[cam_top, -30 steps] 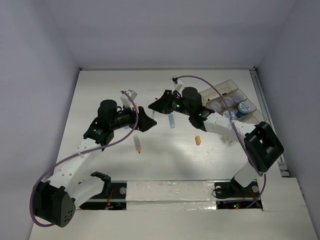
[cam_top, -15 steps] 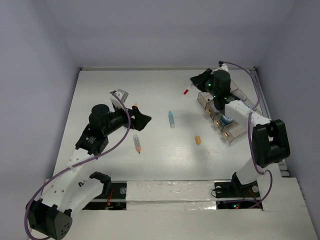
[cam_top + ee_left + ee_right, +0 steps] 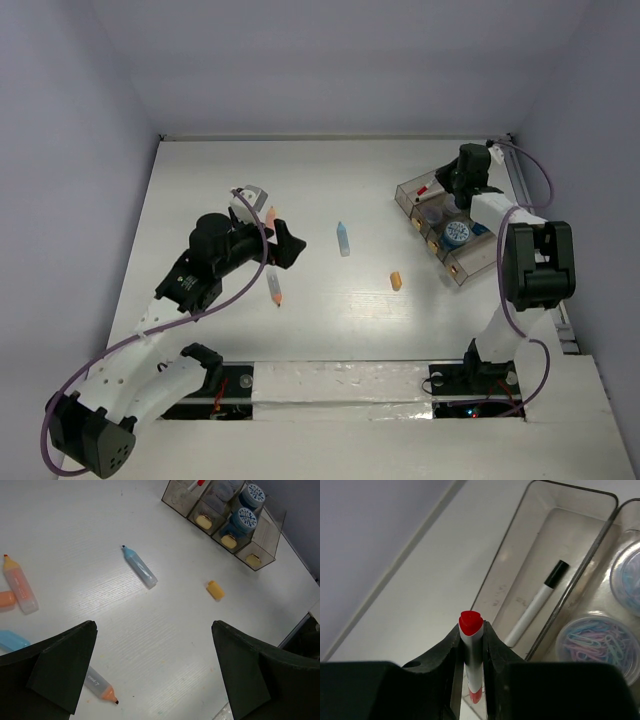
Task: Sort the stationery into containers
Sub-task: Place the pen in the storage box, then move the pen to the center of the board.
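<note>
1 red marker in right hand

The table has a white, faintly grained top. Pale lavender walls enclose it on three sides; a silvery strip lines its near edge.

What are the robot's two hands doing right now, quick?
Left gripper: open, holding nothing.
Right gripper: shut on the red marker.
</note>
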Controlling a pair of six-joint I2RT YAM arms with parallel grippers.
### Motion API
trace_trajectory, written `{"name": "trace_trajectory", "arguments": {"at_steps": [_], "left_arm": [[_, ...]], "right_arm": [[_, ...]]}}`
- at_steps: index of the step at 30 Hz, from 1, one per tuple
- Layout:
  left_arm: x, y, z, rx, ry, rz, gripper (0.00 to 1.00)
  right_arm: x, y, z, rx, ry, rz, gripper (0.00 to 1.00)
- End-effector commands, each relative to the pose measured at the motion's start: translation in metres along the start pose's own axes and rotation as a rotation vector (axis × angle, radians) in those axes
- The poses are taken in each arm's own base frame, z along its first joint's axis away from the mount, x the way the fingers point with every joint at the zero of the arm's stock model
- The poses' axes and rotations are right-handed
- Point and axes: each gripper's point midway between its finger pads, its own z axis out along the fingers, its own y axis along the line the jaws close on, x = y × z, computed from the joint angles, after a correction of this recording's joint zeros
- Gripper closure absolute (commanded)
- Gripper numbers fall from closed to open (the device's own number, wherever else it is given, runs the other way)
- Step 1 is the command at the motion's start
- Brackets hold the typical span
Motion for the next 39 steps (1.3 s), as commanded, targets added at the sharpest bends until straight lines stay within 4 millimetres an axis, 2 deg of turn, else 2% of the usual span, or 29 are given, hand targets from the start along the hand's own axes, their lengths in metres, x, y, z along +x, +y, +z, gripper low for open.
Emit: {"name": "trace_trajectory", "arguments": {"at_steps": [1,8,11,12,15,17,20,23,24,25,26,28,30,32,33,36,37,39], "left_arm": [[-0.017,-0.003,-0.005,-0.01,-0.055,0.032,0.01],[-0.017,-0.003,-0.003,-0.016,-0.048,0.037,0.01],[-0.016,-0.002,-0.003,-0.021,-0.046,0.036,0.01],[-0.016,-0.001,-0.002,-0.023,-0.045,0.037,0.01],[-0.016,-0.001,-0.002,-0.025,-0.045,0.037,0.01],[-0.015,0.0,-0.001,-0.029,-0.043,0.036,0.01],[-0.016,0.001,-0.001,-0.036,-0.044,0.033,0.01],[-0.017,0.003,-0.002,-0.051,-0.049,0.031,0.01],[-0.02,0.008,-0.003,-0.075,-0.058,0.027,0.01],[-0.02,0.008,-0.003,-0.075,-0.058,0.027,0.01],[-0.022,0.015,-0.005,-0.106,-0.068,0.02,0.01],[-0.026,0.023,-0.008,-0.149,-0.08,0.013,0.01],[-0.034,0.037,-0.013,-0.219,-0.109,-0.004,0.01],[-0.043,0.048,-0.021,-0.273,-0.147,-0.015,0.01],[-0.046,0.051,-0.024,-0.29,-0.162,-0.022,0.01],[-0.055,0.066,-0.035,-0.361,-0.207,-0.039,0.01],[-0.06,0.074,-0.041,-0.409,-0.234,-0.048,0.01],[-0.065,0.082,-0.049,-0.448,-0.261,-0.058,0.01]], "right_arm": [[-0.025,0.005,0.009,0.046,-0.076,0.007,0.96],[-0.014,-0.002,0.025,0.069,-0.054,0.02,0.82],[-0.011,-0.007,0.028,0.085,-0.044,0.018,0.62],[-0.011,-0.007,0.028,0.087,-0.044,0.015,0.5],[-0.012,-0.008,0.024,0.087,-0.049,0.0,0.36],[-0.015,-0.007,0.021,0.084,-0.054,-0.018,0.32],[-0.025,0.004,0.01,0.048,-0.068,-0.052,0.3],[-0.037,0.025,-0.007,-0.037,-0.075,-0.101,0.29],[-0.038,0.035,-0.019,-0.092,-0.065,-0.135,0.28],[-0.037,0.04,-0.02,-0.119,-0.053,-0.135,0.28],[-0.03,0.059,-0.034,-0.182,-0.045,-0.192,0.28],[-0.015,0.084,-0.051,-0.275,-0.011,-0.262,0.28],[0.015,0.119,-0.074,-0.391,0.048,-0.364,0.28],[0.04,0.14,-0.089,-0.469,0.093,-0.434,0.29],[0.067,0.159,-0.103,-0.535,0.141,-0.471,0.3],[0.12,0.182,-0.124,-0.639,0.255,-0.547,0.32],[0.144,0.2,-0.143,-0.714,0.303,-0.576,0.34],[0.179,0.207,-0.157,-0.766,0.383,-0.619,0.37]]}}
